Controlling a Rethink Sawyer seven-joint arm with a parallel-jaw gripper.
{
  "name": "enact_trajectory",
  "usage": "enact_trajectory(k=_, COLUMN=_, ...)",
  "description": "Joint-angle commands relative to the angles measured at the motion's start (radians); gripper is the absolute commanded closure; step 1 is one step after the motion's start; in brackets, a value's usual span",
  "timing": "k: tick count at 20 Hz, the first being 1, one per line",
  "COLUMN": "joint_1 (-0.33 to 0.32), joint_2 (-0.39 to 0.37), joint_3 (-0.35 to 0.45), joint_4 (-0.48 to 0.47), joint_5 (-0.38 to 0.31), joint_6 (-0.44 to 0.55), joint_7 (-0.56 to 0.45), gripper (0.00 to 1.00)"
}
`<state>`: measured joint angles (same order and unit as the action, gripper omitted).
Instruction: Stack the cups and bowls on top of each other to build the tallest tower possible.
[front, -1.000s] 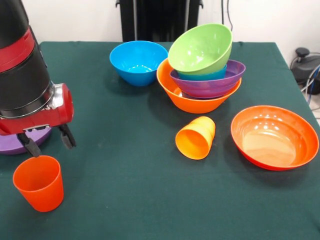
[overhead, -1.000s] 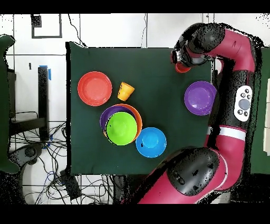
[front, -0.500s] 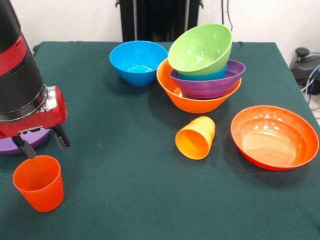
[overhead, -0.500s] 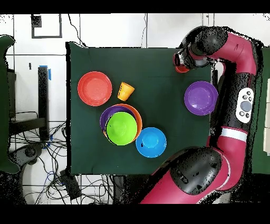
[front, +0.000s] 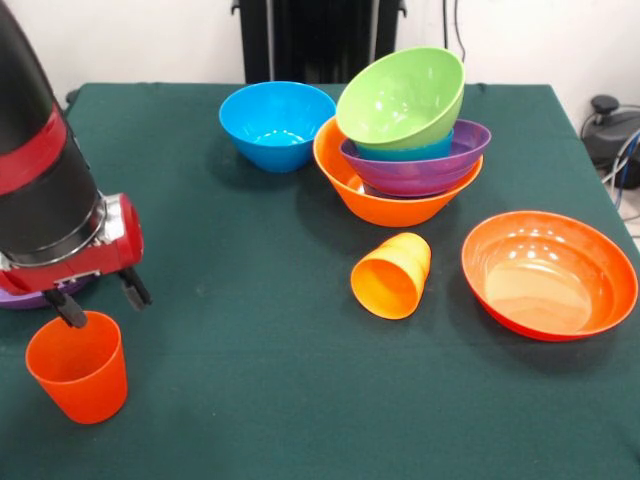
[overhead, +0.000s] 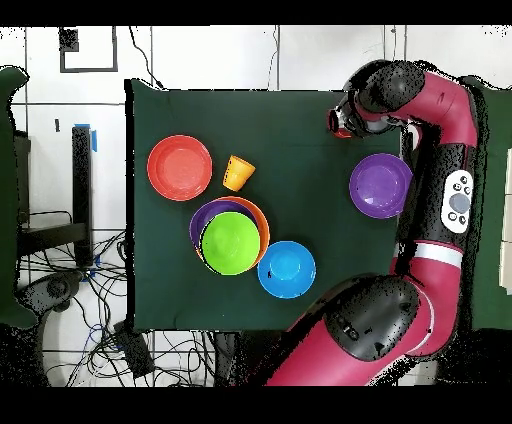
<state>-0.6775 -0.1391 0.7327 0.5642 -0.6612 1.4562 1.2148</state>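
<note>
Over at the left edge of the front view we see the gripper (front: 98, 299) sitting right above the red-orange cup (front: 78, 366), with its two black fingers spread apart. One fingertip (front: 70, 312) is at the cup's rim or maybe just dipping inside it, honestly hard to call from this angle, and the other hangs outside the cup. Nothing is clamped between them. The cup stands upright, mouth up, on the green table (front: 250, 400).

Behind the arm we catch a sliver of a purple bowl (front: 25, 297); from overhead it's fully visible as a wide shallow one (overhead: 380, 185), sitting alone near the arm.

The tower (front: 405, 135) is toward the middle-back: the big yellow-orange bowl (front: 385, 205) at the base, a purple one (front: 420, 170) nested in it, a strip of blue rim (front: 410, 152) above that, and the lime green bowl (front: 402, 97) perched on top, tilted toward us.

Just beside the tower stands a medium blue bowl (front: 277, 124), on its own. In front of the tower the yellow-orange cup (front: 392, 275) lies on its side, mouth facing us. Off to the right sits the wide red-orange bowl (front: 549, 274), upright and apart from everything else.
</note>
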Motion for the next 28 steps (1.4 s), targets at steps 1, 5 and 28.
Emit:
enact_trajectory(k=1, joint_1=-0.004, joint_2=0.035, joint_3=-0.06, joint_4=0.072, joint_5=-0.096, joint_6=-0.129, joint_7=-0.341, gripper=0.0)
enact_trajectory(k=5, joint_1=-0.004, joint_2=0.044, joint_3=-0.068, joint_4=0.073, joint_5=-0.096, joint_6=-0.149, joint_7=-0.351, gripper=0.0)
enact_trajectory(k=28, joint_1=-0.046, joint_2=0.051, joint_3=-0.11, joint_4=0.164, joint_5=-0.084, joint_6=-0.28, joint_7=-0.407, gripper=0.0)
